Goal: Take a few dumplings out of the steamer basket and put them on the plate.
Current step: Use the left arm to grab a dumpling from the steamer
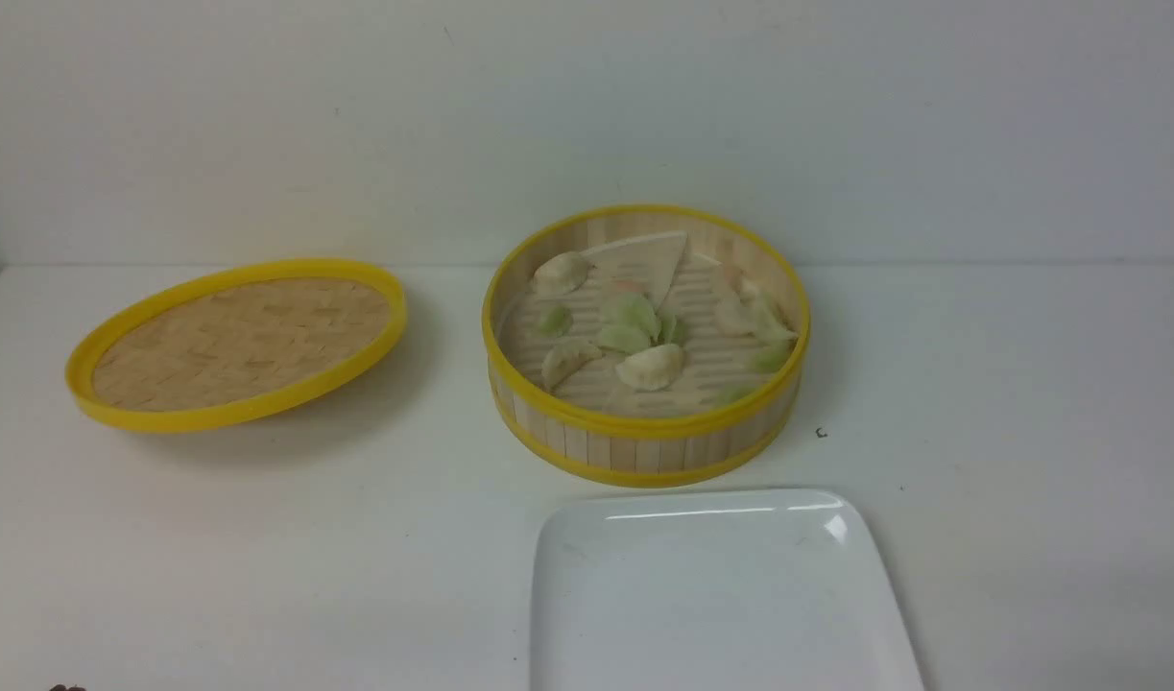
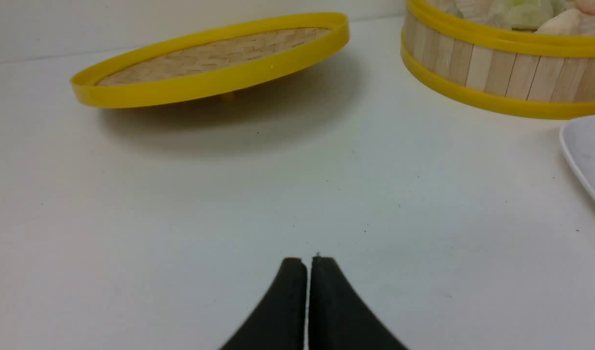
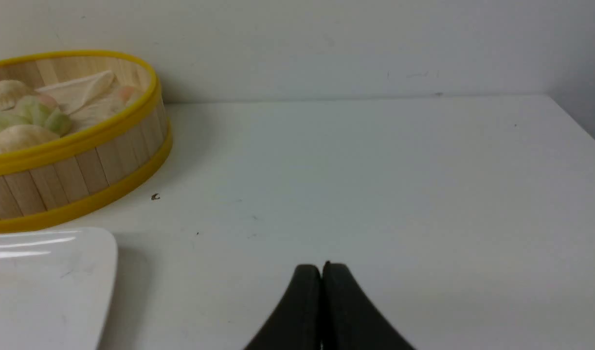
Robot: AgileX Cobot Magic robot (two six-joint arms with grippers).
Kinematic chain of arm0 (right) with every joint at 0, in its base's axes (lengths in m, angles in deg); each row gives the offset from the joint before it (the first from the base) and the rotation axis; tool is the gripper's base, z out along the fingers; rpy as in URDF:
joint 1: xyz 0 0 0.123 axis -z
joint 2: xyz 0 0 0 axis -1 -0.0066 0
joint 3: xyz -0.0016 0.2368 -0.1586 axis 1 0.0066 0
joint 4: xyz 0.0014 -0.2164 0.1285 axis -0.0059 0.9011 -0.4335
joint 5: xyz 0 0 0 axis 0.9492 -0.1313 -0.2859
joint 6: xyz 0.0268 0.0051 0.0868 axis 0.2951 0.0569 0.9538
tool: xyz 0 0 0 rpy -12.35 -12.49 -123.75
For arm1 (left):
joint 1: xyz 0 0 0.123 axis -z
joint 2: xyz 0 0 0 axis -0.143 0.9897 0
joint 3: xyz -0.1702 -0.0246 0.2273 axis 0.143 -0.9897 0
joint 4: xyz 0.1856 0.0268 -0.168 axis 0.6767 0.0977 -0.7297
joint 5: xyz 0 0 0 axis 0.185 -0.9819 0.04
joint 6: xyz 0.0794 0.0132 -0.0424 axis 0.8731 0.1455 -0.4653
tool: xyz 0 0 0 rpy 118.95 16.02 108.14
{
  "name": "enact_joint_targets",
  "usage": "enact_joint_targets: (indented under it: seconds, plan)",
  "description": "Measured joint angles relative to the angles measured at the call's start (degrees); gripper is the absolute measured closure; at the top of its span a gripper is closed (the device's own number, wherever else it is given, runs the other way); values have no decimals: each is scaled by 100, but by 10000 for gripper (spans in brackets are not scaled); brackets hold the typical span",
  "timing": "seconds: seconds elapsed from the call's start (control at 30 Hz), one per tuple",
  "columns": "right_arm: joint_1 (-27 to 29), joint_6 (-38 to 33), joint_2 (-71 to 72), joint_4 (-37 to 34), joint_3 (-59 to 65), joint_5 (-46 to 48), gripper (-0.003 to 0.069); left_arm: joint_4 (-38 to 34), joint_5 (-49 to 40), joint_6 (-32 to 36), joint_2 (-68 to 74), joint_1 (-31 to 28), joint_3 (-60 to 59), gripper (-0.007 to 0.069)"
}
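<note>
Surface point(image 1: 212, 557): white, matte, few dark specks.
Wall point(image 1: 587, 115): plain off-white, at far edge.
L pincer point(image 2: 307, 262): clenched, tips together.
R pincer point(image 3: 321, 268): clenched, tips together.

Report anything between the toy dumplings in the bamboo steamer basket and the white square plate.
Only the round bamboo steamer basket's near wall. The crescent dumplings lie uncovered; the woven yellow-rimmed lid lies off to the left; the white square plate is bare.
</note>
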Motion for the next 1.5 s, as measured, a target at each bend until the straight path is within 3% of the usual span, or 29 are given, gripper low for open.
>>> enact_joint_targets:
  seconds: [0.87, 1.1, 1.3, 1.5]
  plan:
    - [-18, 0, 0, 0, 0, 0, 673, -43, 103, -19, 0, 0, -11, 631]
    - [-18, 0, 0, 0, 0, 0, 673, -1365, 1255, -605, 0, 0, -21, 631]
    - [-18, 0, 0, 0, 0, 0, 673, -2715, 3291, -835, 0, 0, -21, 631]
    - [-18, 0, 0, 0, 0, 0, 673, -3074, 4760, -1080, 0, 0, 29, 631]
